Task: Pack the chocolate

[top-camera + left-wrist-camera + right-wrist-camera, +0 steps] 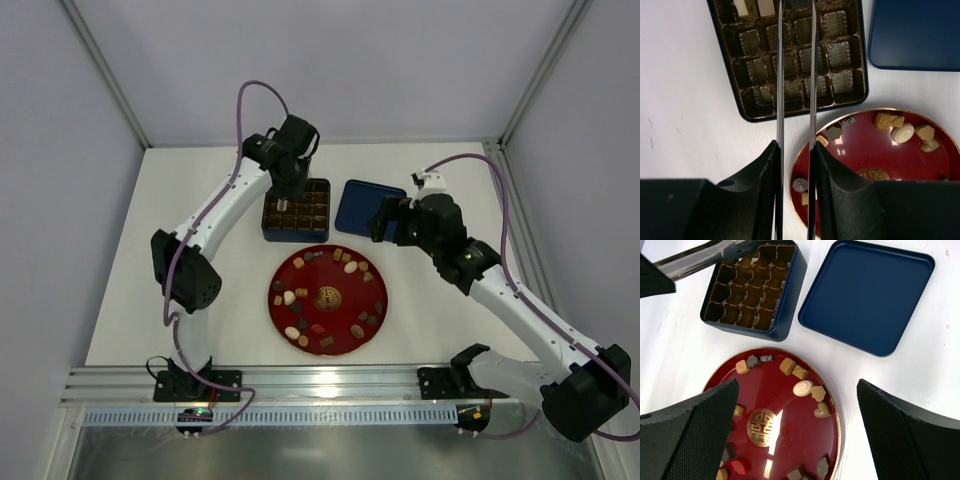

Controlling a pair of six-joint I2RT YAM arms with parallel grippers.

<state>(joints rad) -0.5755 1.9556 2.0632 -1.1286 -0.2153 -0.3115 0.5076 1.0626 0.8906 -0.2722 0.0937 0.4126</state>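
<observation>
Several small chocolate pieces (351,267), brown, tan and cream, lie round the red plate (345,300). They also show in the right wrist view (803,388) and the left wrist view (902,133). The dark blue box (295,237) with its brown grid tray stands behind the plate. Two cream pieces (741,7) sit in its far cells; the other cells in view are bare. My left gripper (292,178) is shut on metal tongs (779,75), whose tips hover over the box's far cells. My right gripper (385,220) is open and empty near the blue lid's right side (790,420).
The box's blue lid (365,205) lies upside down to the right of the box, also seen in the right wrist view (867,292). The tongs reach over the box's far corner in the right wrist view (695,260). White walls enclose the table.
</observation>
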